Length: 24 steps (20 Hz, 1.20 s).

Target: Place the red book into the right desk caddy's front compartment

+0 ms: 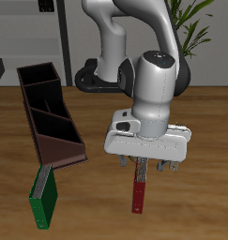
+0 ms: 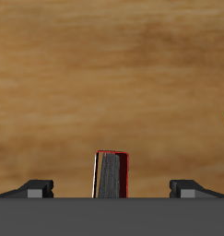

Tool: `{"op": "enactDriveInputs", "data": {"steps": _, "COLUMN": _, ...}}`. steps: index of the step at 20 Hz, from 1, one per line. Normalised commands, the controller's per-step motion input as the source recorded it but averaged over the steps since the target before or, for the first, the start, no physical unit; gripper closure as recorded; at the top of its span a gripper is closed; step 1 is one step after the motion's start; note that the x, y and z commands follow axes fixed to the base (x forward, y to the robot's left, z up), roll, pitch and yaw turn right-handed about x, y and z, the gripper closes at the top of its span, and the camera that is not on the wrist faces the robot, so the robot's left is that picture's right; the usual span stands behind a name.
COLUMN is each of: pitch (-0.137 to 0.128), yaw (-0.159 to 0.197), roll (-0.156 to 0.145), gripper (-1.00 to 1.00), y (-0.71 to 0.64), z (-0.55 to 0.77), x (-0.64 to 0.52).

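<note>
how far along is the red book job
Nothing looks finished: the caddy shows no red book inside. In hand: the tool hangs right over the red book, which stands upright between its spread fingers in the wrist view, no contact visible. Left: grip, lift, carry to the front compartment.
</note>
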Motion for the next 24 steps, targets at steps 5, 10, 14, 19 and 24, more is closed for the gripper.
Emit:
{"op": "enactDriveInputs", "data": {"steps": 5, "pitch": 0.039, "yaw": -0.002, "roll": 0.013, "gripper": -1.0, "y": 0.05, "z": -0.31, "x": 0.0}}
{"op": "enactDriveInputs", "data": {"steps": 10, "pitch": 0.028, "yaw": -0.02, "roll": -0.011, "gripper": -1.0, "y": -0.02, "z": -0.17, "x": 0.02}}
{"op": "enactDriveInputs", "data": {"steps": 14, "pitch": 0.02, "yaw": -0.004, "roll": -0.017, "gripper": -1.0, "y": -0.1, "z": -0.15, "x": 0.03}}
{"op": "enactDriveInputs", "data": {"steps": 19, "pitch": 0.051, "yaw": -0.012, "roll": -0.011, "gripper": -1.0, "y": -0.09, "z": -0.2, "x": 0.09}}
{"op": "enactDriveInputs", "data": {"steps": 24, "pitch": 0.024, "yaw": 0.007, "roll": 0.031, "gripper": 1.0, "y": 0.15, "z": -0.17, "x": -0.03}}
